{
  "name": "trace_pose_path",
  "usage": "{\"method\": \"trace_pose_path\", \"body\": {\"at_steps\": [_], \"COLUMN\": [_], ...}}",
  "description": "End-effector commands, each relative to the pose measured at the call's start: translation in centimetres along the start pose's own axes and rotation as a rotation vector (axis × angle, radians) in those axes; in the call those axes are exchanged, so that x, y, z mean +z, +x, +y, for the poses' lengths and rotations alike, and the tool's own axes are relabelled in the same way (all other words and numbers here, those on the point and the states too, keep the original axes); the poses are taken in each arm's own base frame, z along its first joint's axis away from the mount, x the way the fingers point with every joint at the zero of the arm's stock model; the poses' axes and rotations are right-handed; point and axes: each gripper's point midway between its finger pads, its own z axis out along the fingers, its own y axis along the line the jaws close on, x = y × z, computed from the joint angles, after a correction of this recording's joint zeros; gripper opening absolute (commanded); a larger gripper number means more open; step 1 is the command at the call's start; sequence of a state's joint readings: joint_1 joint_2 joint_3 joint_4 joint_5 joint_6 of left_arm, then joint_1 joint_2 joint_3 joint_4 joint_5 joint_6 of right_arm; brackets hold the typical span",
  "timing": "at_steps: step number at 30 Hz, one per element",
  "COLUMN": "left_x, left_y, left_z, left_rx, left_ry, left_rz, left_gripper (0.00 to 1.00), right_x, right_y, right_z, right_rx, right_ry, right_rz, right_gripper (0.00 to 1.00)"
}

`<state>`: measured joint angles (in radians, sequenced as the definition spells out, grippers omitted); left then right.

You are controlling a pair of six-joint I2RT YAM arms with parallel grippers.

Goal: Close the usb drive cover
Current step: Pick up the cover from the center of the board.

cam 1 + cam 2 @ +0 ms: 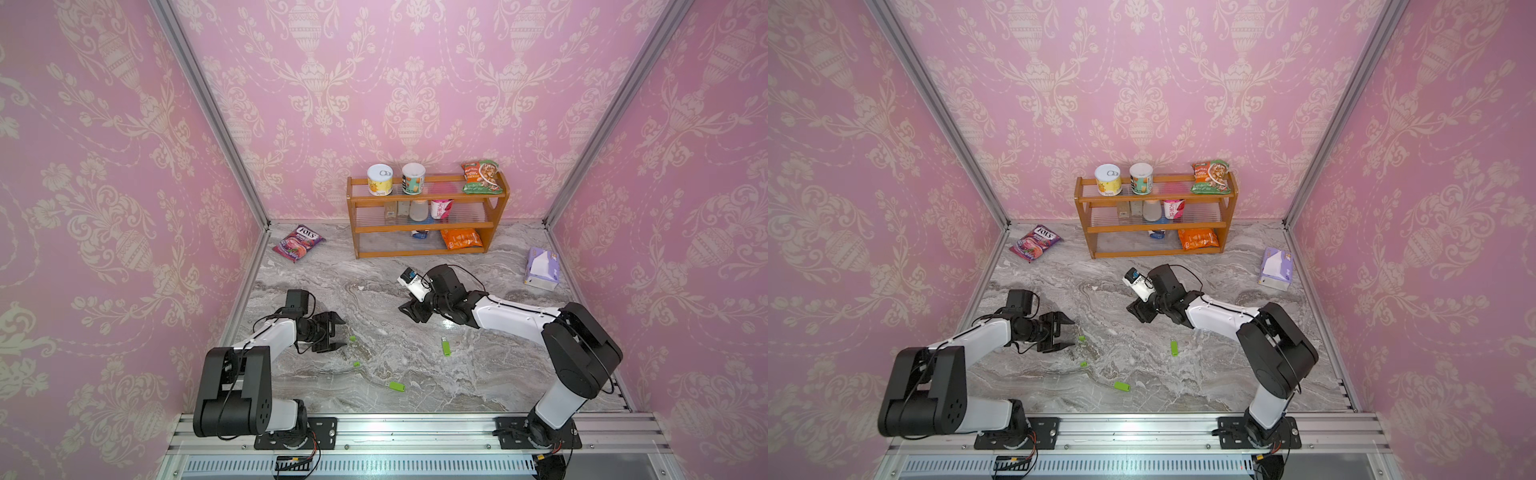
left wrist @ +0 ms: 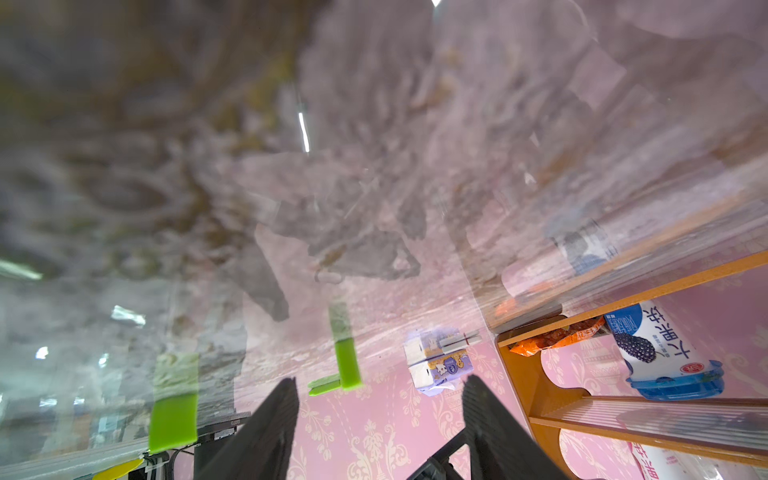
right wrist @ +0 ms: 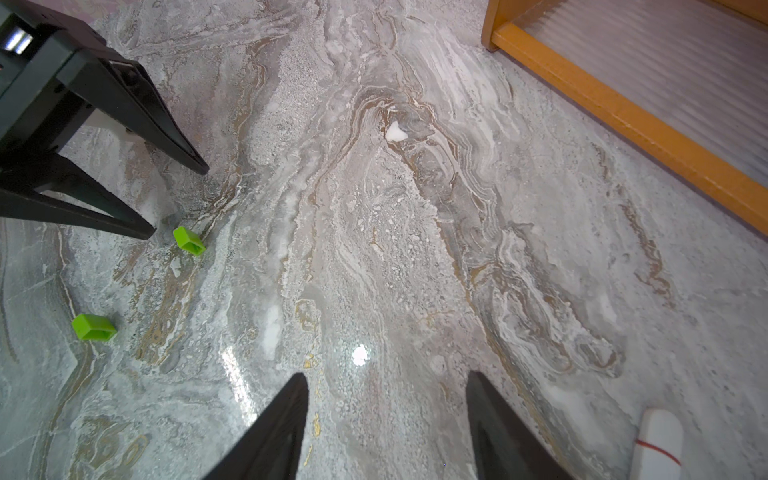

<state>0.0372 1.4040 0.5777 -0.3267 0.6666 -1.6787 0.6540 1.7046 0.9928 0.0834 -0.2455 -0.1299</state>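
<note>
Green cap (image 1: pixel 352 338) sits on the marble table (image 1: pixel 498 365), just past the left gripper (image 1: pixel 345 333), whose jaws are spread and empty (left arm clearly nearer). Second cap (image 1: pixel 356 363) is close by. Far drive (image 1: pixel 446 347) points at the back wall; near drive (image 1: pixel 397 386) lies crosswise. Right gripper (image 3: pixel 386 373) hangs well apart, spread and empty. Candy bag (image 1: pixel 298 242) reads FOX'S.

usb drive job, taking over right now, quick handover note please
Left gripper: open, empty, tips beside the first cap.
Right gripper: open, empty, above the table.
Second cap lies loose too.
Drive one and drive two lie apart, connectors bare.
Done: nothing capped.
To do: grasp a cap, fit it on a drive.
</note>
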Motion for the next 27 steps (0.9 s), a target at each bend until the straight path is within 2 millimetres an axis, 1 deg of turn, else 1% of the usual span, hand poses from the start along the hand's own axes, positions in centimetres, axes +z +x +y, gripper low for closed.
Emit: {"method": "trace_pose_path", "body": {"at_steps": [1,8,11,16,21,25,27], "left_x": [0.9,2.0,1.9,1.7,1.5,1.7,2.0], "left_y": [-0.7,-0.7,-0.9,-0.6,-0.6,-0.6,-0.6], "left_z": [1.6,3.3,3.7,3.8,4.3,4.5,4.6], "left_rx": [-0.036,-0.043,-0.05,-0.044,-0.045,-0.038,-0.042], "left_ry": [-0.073,-0.123,-0.127,-0.139,-0.158,-0.172,-0.176], "left_rz": [-0.043,-0.066,-0.079,-0.092,-0.114,-0.137,-0.139], "left_gripper": [0.65,0.58,0.51,0.51,0.5,0.47,0.44], "right_x": [0.1,-0.2,-0.5,-0.8,-0.8,-0.9,-1.0], "right_y": [0.2,0.2,0.3,0.4,0.7,0.8,0.9], "right_z": [-0.4,-0.4,-0.5,-0.5,-0.5,-0.4,-0.5], "right_rx": [0.021,0.022,0.022,0.021,0.026,0.025,0.023], "right_ry": [0.01,0.015,0.021,0.028,0.026,0.024,0.029], "right_rz": [0.012,0.018,0.016,0.015,0.017,0.015,0.016], "right_gripper": [0.63,0.63,0.63,0.63,0.63,0.63,0.63]}}
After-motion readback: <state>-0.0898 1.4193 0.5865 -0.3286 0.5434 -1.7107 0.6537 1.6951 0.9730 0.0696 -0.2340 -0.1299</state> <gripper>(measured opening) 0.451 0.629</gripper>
